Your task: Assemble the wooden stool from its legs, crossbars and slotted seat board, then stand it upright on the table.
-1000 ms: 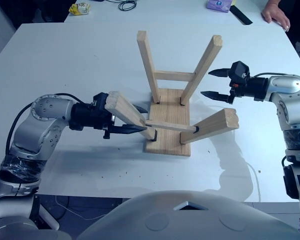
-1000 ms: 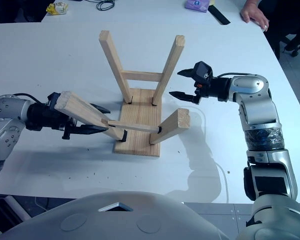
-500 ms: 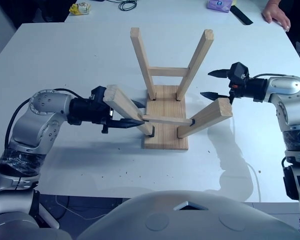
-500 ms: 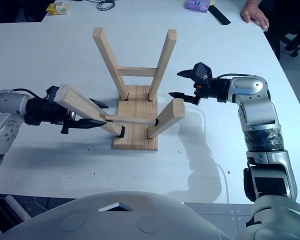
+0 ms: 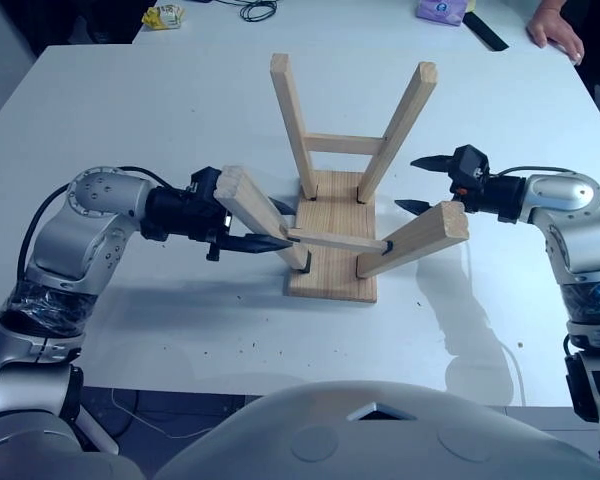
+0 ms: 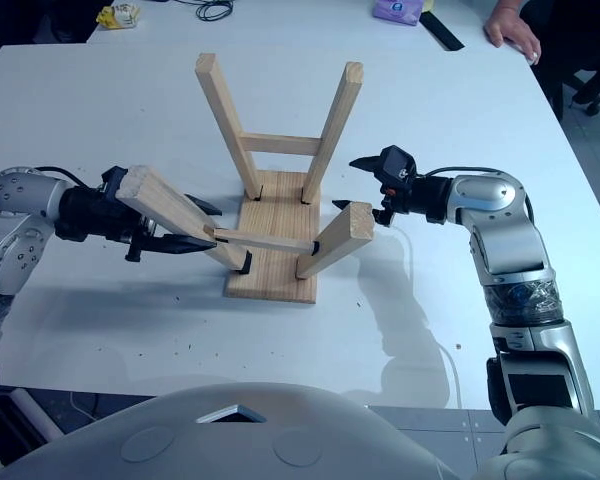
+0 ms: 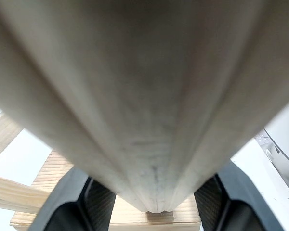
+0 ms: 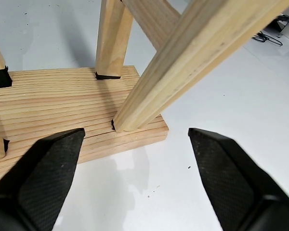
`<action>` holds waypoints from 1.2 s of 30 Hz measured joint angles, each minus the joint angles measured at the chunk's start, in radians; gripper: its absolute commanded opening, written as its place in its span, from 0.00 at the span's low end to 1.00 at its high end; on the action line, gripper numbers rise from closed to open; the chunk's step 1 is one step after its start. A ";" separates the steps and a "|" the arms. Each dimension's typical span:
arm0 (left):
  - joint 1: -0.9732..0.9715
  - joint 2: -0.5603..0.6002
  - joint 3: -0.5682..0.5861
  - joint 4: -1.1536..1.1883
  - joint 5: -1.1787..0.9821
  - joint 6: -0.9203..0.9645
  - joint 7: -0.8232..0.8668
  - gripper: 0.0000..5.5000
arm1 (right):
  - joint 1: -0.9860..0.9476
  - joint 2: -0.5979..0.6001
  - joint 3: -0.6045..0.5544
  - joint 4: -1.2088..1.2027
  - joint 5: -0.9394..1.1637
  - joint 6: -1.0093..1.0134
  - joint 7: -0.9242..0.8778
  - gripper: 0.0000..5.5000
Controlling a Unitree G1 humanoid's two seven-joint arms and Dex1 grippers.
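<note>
Two changes are noted over the last second: the right end effector [image 5: 407,182], held wide open, has been brought in toward the free end of the near-right leg [image 5: 420,238], so that its jaws now both stand on the far side of that leg without touching it. The near pair of legs also appears to have been shifted a little by the left end effector [image 5: 277,226], which is clamped on the near-left leg [image 5: 242,200]. From this it is judged that the fitting is all but done, and that a two-armed hold is being prepared for turning the stool [image 5: 335,215] over, which has not yet been done. The stool is found upside down in the middle of the counter [image 5: 130,120]. Its seat board [image 5: 332,275] lies flat, with the long axis running away from the robot. The far legs [image 5: 292,120] point up, leaning slightly apart, and the near legs are splayed outward and toward the robot. The near crossbar [image 5: 335,240] lies left to right between them.
</note>
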 measured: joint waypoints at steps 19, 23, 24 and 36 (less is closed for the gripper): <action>0.125 0.012 -0.004 -0.154 0.001 -0.037 0.192 0.37 | 0.033 0.026 -0.004 -0.037 0.001 0.035 -0.064 0.72; 0.126 0.017 -0.007 -0.157 0.001 -0.037 0.193 0.37 | 0.035 0.028 -0.005 -0.048 0.008 0.038 -0.074 0.72; 0.124 0.018 -0.008 -0.156 0.001 -0.037 0.192 0.37 | 0.035 0.028 -0.005 -0.050 0.012 0.040 -0.076 0.72; -0.041 -0.001 -0.054 0.073 -0.032 -0.027 0.046 0.37 | 0.042 0.029 -0.005 -0.067 0.035 0.056 -0.079 0.72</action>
